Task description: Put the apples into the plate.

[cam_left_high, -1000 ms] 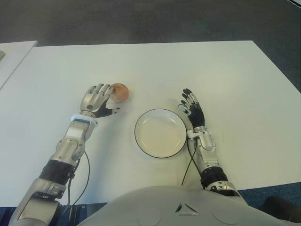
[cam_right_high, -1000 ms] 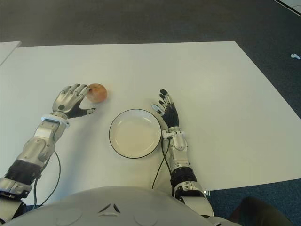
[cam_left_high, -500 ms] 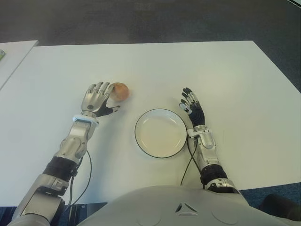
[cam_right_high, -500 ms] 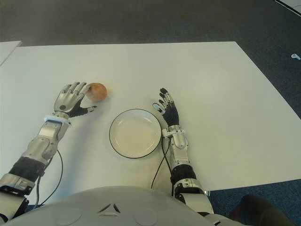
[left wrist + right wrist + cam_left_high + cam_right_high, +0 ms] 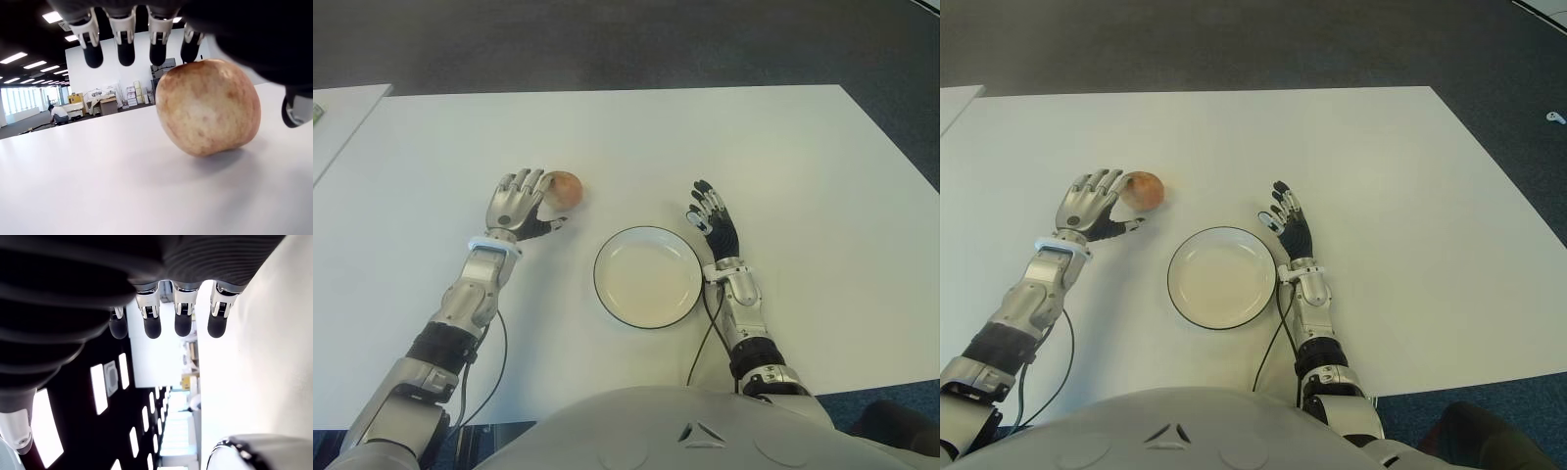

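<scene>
One reddish-yellow apple [image 5: 564,189] sits on the white table [image 5: 724,137], left of and beyond the empty white plate [image 5: 647,277] with its dark rim. My left hand [image 5: 521,204] is open just left of the apple, fingers spread over it, thumb reaching under toward it. In the left wrist view the apple [image 5: 208,106] stands on the table under the fingertips [image 5: 125,49], which do not close on it. My right hand [image 5: 711,217] shows open at the plate's right edge, fingers [image 5: 182,313] straight and holding nothing.
A second white table's corner [image 5: 337,113] shows at the far left. Dark carpet [image 5: 607,44] lies beyond the table's far edge. A thin black cable [image 5: 705,338] runs along my right forearm near the plate.
My left hand has crept slightly forward and right toward the apple, which has stayed where it was. The right hand has barely shifted.
</scene>
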You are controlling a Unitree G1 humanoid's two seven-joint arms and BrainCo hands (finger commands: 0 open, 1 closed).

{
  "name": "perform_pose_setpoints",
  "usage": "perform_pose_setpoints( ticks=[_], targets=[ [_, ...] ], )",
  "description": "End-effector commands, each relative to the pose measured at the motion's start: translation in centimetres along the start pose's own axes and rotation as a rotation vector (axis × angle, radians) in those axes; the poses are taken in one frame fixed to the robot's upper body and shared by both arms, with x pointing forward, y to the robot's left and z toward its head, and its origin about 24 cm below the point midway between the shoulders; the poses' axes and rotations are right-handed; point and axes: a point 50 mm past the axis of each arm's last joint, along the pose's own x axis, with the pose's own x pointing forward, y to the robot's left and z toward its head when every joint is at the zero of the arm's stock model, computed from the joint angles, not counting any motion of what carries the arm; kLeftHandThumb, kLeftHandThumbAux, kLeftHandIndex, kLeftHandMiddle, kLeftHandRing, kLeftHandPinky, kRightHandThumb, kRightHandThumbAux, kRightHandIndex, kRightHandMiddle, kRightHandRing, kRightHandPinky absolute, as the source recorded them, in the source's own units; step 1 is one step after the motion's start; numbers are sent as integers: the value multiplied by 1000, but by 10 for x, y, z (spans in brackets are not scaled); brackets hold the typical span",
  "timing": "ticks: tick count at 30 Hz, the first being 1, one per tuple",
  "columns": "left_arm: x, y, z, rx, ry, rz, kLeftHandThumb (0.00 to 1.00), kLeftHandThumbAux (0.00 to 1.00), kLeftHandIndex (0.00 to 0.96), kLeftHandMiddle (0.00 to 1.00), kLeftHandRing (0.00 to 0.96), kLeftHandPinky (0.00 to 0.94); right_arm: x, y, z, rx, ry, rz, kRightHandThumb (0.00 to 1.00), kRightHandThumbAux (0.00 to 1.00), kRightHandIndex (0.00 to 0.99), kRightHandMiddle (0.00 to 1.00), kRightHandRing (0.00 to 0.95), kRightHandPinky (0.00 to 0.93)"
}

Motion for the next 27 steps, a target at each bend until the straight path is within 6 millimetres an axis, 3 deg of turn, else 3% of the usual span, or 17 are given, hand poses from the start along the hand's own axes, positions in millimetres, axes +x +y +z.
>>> perform_pose_setpoints(
  ticks=[1, 27],
  targets=[
    [0, -5, 4, -28, 13, -37, 259, 315, 0, 0, 0, 0, -55, -1, -54, 75, 260, -82, 127, 541, 0, 0, 0, 15],
    [1, -5, 6, -50, 41, -44, 255, 316, 0, 0, 0, 0, -53, 1, -57, 81, 262, -84, 128, 534, 0, 0, 0, 19]
  ],
)
